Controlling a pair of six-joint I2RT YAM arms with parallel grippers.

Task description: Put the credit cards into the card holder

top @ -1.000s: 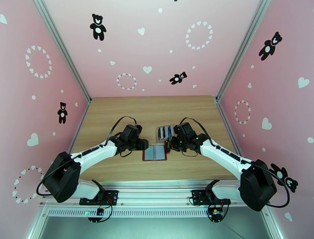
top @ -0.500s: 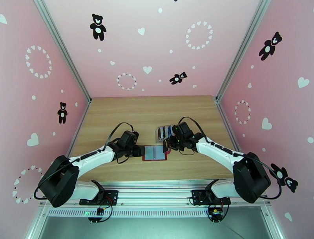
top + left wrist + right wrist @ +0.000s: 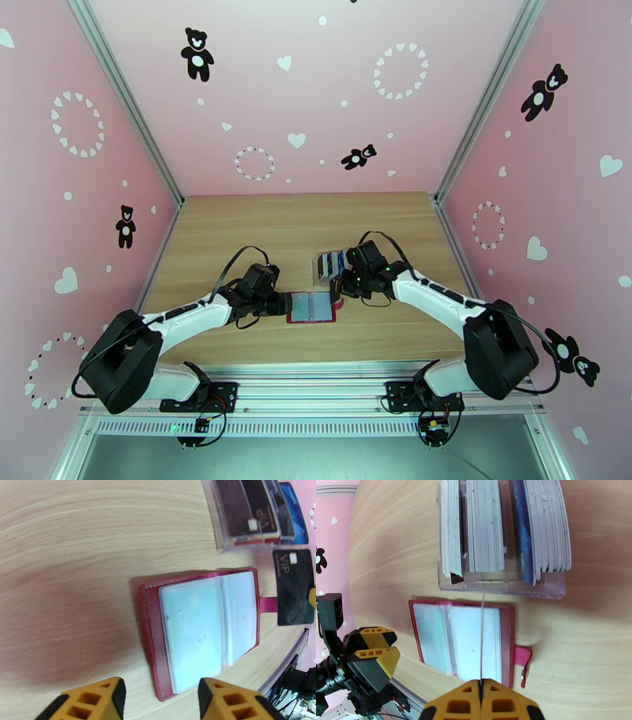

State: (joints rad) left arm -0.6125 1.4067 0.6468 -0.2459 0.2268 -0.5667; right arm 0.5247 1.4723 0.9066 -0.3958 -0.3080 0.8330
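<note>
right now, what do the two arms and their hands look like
Both the left arm and right arm have white links, bulky black joint housings and a black cable looping over the wrist. The left hand and right hand are black with orange-yellow fingers that have cut-out holes.

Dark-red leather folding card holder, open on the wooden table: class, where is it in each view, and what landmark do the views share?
Top external: the card holder, at the centre of the wooden table.
Left wrist: the holder, centre-right, lying open.
Right wrist: the holder, lower centre-left, lying open.
Shared landmark: the clear plastic slotted rack of cards, just beyond the holder.
</note>
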